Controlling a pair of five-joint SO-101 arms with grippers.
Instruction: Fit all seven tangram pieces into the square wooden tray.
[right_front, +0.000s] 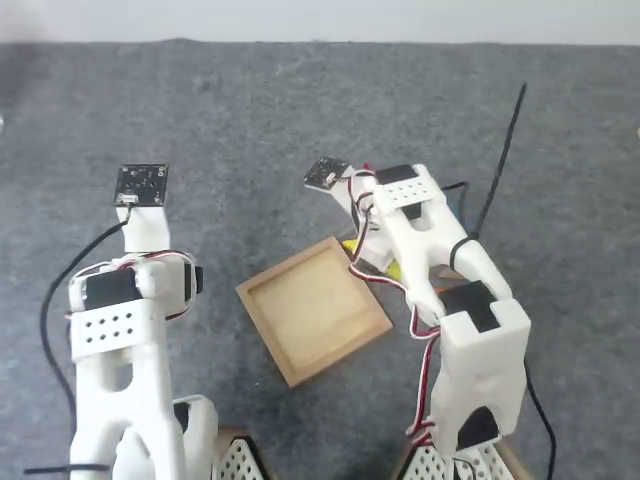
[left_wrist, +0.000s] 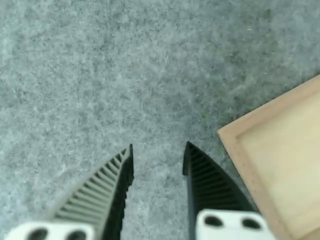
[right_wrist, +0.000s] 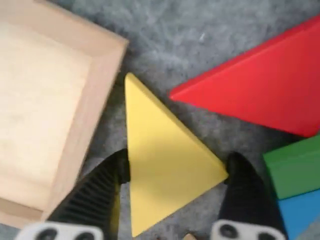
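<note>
Black ribbed fingers (right_wrist: 95, 195) of the right gripper (right_wrist: 175, 167) sit closest, pinching the yellow triangle (right_wrist: 165, 165): one tip presses its long straight edge, the other meets the opposite corner. Whether the piece rests on the grey felt (left_wrist: 100, 60) or is raised off it I cannot tell. Just beside that long edge, with a thin strip of felt between, stands one wall of the square wooden tray (right_wrist: 97, 95); the triangle's sharp tip points along that wall towards the tray's corner. On the gripper's other side lie three more pieces. A large red triangle (right_wrist: 270, 85) is near the yellow one but apart from it. A green piece (right_wrist: 295, 167) lies close under the red, and a blue piece (right_wrist: 300, 215) touches the green.

Across the table, the left gripper (left_wrist: 159, 147) hangs over bare felt with its two fingers spread and nothing between them. A corner of the tray lies just beside one fingertip, not touching it.

From above, the tray sits turned cornerwise between the two arms, its far corner in plain view just left of the right gripper (right_front: 440, 270), while the left arm (right_front: 120, 330) stands well apart from its near-left rim.
</note>
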